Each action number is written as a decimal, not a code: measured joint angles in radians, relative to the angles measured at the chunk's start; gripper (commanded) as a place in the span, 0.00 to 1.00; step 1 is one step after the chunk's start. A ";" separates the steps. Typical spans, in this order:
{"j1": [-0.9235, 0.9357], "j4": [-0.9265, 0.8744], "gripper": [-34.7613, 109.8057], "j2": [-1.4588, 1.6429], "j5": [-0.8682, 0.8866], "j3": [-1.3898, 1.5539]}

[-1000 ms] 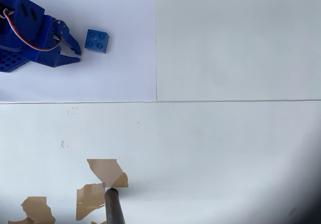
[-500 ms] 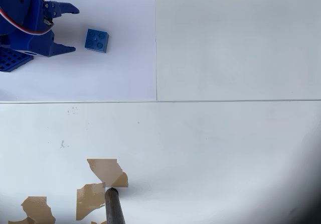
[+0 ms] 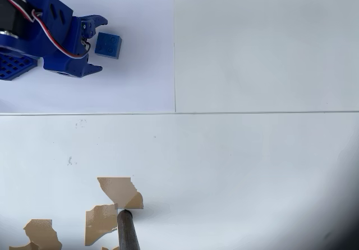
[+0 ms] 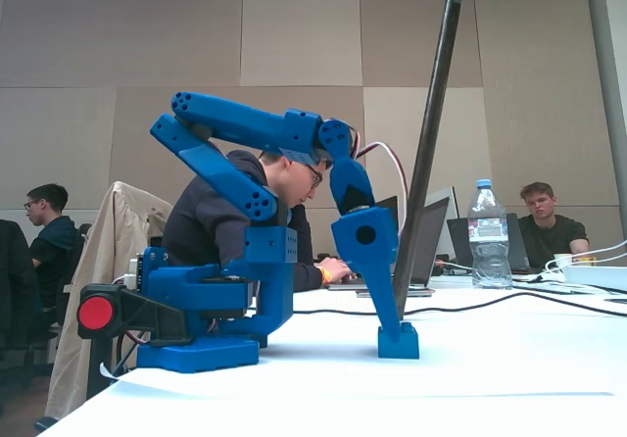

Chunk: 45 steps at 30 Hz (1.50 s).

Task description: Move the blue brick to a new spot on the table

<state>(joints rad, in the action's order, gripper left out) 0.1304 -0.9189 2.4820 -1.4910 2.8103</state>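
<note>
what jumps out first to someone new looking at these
The big blue arm stands on the white table, its open tool lowered beside the tiny blue brick at the overhead view's top left. Torn tan patches mark the table's lower left.

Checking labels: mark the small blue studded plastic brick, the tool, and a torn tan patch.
Small blue studded plastic brick (image 3: pixel 108 44), overhead view, top face.
Tool (image 3: pixel 98 44), overhead view, midway between fingertips.
Torn tan patch (image 3: pixel 119 190), overhead view, its middle.

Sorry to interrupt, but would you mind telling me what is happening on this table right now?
A blue robot arm is reaching down for the blue brick on the table. Its gripper is open beside the brick in the overhead view, one finger at the brick's upper corner. The brick sits flat, not yet grasped.
</note>
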 measured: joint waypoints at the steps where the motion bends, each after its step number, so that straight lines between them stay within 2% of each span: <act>1: -0.008 0.017 0.45 -0.021 0.002 0.000; 4: -0.026 0.067 0.42 -0.087 0.020 0.000; 9: -0.060 0.127 0.31 -0.166 0.066 0.000; 13: -0.071 0.132 0.25 -0.175 0.084 -0.005; 20: -0.144 -0.020 0.25 -0.249 0.160 -0.158; 27: -0.161 -0.146 0.25 -0.592 0.221 -0.580; 39: -0.140 -0.360 0.25 -1.261 0.229 -1.379; 42: -0.140 -0.453 0.25 -1.463 0.229 -1.614; 45: -0.146 -0.618 0.25 -1.686 0.235 -1.905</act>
<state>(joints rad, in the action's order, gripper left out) -0.0153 -1.5370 0.7961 -1.2563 0.9050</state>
